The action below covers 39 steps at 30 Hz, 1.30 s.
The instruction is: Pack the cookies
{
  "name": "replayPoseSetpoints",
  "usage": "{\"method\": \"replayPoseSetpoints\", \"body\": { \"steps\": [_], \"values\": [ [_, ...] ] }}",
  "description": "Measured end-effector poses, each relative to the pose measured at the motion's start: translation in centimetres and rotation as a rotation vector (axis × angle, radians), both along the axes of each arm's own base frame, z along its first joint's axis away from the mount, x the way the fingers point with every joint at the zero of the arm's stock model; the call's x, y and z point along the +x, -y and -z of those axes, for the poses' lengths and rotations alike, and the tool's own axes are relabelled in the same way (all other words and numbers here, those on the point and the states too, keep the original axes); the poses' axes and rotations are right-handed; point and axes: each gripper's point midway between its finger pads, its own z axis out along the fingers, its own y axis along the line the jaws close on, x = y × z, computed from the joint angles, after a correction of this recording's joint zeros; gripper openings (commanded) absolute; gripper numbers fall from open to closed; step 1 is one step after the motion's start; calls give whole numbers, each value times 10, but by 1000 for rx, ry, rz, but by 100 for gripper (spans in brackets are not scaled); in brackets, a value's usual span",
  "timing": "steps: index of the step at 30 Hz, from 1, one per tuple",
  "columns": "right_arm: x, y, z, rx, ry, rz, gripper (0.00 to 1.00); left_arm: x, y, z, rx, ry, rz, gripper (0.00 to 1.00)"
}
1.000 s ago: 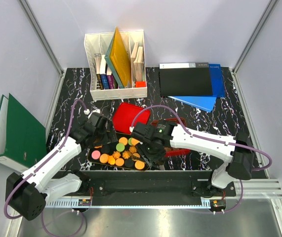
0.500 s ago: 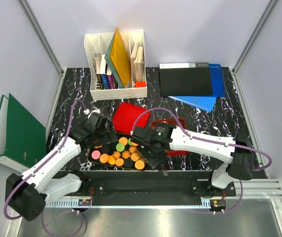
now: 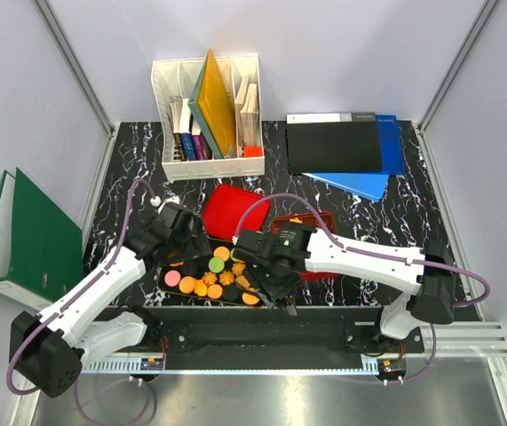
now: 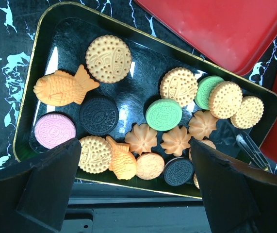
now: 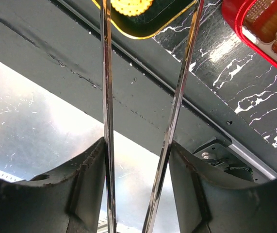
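most cookies (image 4: 163,114) seen still on black tray (image 4: 65,12), few already in red tin (image 5: 235,19). left gripper (image 3: 178,235) held wide apart above tray. right gripper (image 5: 137,187) clamped on tongs (image 5: 107,97), arms spread, yellow cookie (image 5: 131,6) framed between, unpinched.

Cookies (image 4: 163,114) in tray (image 4: 68,34); lid (image 3: 235,211) just behind tray; tin (image 3: 324,217) at tray's right; book rack (image 3: 200,167) rear-left.

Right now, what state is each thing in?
left end effector: open, empty, above the tray
right end effector: shut on tongs
tongs: arms spread
cookies: lying loose in the tray
red tin: open
lid: off, flat on the table
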Motion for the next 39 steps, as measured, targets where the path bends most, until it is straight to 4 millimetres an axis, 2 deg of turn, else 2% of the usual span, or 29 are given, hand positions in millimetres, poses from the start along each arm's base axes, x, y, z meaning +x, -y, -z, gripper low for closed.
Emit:
{"method": "replayPoseSetpoints", "body": {
  "steps": [5,9,18,23,28,39],
  "values": [
    [-4,-1,2,-9,-2,-16,56,-3,-1,4,1,-10,-6,98],
    [-6,-2,9,-34,-9,-30,49,-4,-2,5,-2,-9,-5,98],
    [-4,-5,27,-94,-27,-42,42,-5,-2,2,-9,2,-5,98],
    [-3,-5,24,-97,-16,-38,30,-5,-2,2,-11,6,-5,98],
    [2,-3,12,-97,19,-24,26,-5,-2,2,-11,6,-5,98],
    [27,-14,-39,0,168,17,25,-5,-2,2,-11,6,-5,98]
  ]
}}
